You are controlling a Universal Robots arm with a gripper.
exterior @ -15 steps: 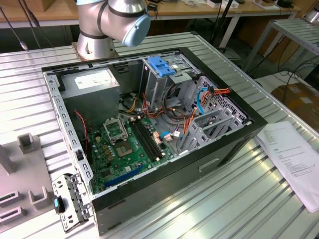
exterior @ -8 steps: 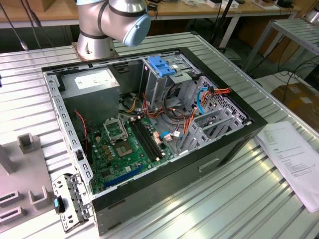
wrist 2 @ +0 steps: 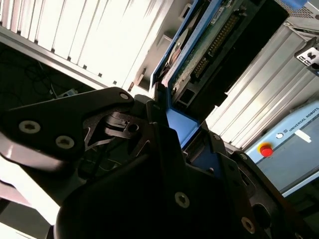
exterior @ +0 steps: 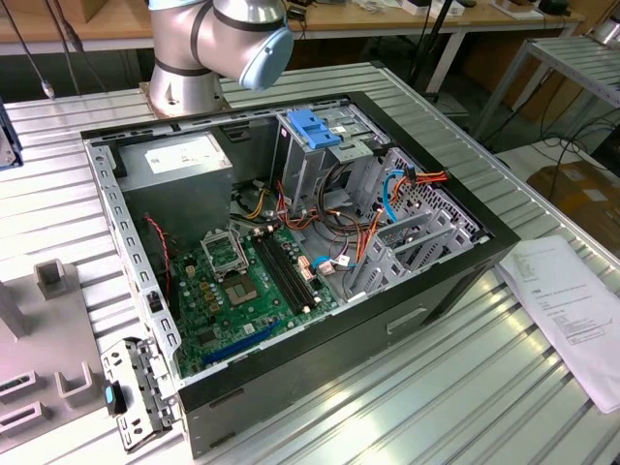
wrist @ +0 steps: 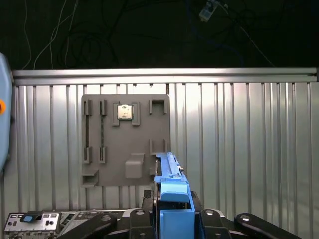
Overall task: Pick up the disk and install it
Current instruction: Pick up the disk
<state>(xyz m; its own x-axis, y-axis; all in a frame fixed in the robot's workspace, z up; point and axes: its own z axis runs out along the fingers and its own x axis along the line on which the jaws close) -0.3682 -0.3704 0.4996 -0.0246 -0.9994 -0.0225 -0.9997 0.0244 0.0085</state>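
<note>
Where ribbed metal table (exterior: 465, 387) fills scene, wooden benches (exterior: 387, 24) stand behind. Open computer case (exterior: 339, 363) on table; arm base (exterior: 194, 58) behind it, paper sheet (exterior: 572, 310) beside. Grey fixture plate (wrist: 124, 139) flat on table. Gripper (wrist: 174, 219) clamped on blue-railed disk (wrist: 172, 194), seen against plate's edge.

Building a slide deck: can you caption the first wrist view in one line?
End effector holds the blue-railed disk edge-on over the ribbed metal table, grey fixture plate beyond.

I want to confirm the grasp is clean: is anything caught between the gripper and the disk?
Nothing visible stands between them. In the first wrist view the gripper is closed directly on the disk, holding it on edge by its blue-railed sides.
</note>
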